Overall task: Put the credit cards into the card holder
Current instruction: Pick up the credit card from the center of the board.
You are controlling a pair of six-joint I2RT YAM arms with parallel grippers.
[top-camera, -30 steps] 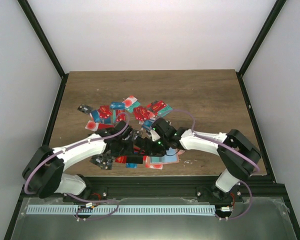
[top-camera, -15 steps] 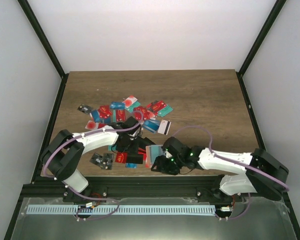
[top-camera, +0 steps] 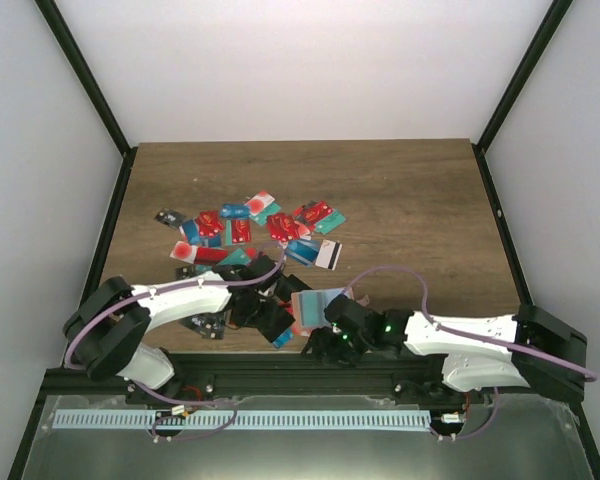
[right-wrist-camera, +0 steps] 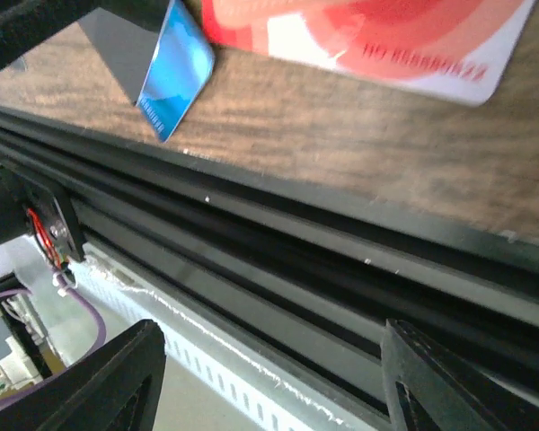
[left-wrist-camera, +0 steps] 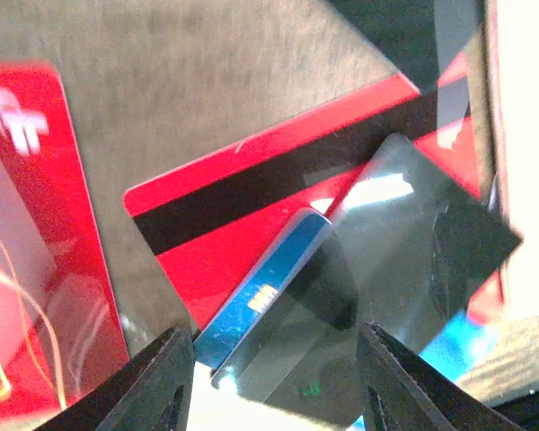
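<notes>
Several credit cards (top-camera: 250, 230), red, teal, blue and white, lie scattered mid-table. My left gripper (top-camera: 272, 322) (left-wrist-camera: 274, 377) is half open around a blue card (left-wrist-camera: 260, 292) with a glossy dark card (left-wrist-camera: 404, 260) over it. The blue card (right-wrist-camera: 175, 81) tilts down to the wood near the front edge. Under them lies a red card with a black stripe (left-wrist-camera: 251, 202). My right gripper (top-camera: 320, 345) (right-wrist-camera: 278, 386) hangs open and empty over the table's front edge. A white card with red rings (right-wrist-camera: 386, 36) lies behind it. I cannot make out the card holder in any view.
The black front rail (right-wrist-camera: 341, 260) runs right below my right gripper, with a white perforated strip (top-camera: 240, 420) beyond it. Another red card (left-wrist-camera: 36, 224) lies left of my left fingers. Black corner posts and pale walls enclose the table.
The right arm has drawn back from the card pile to the front edge and opened slightly. The left gripper has shifted nearer the front, and the blue card now sticks out tilted.
</notes>
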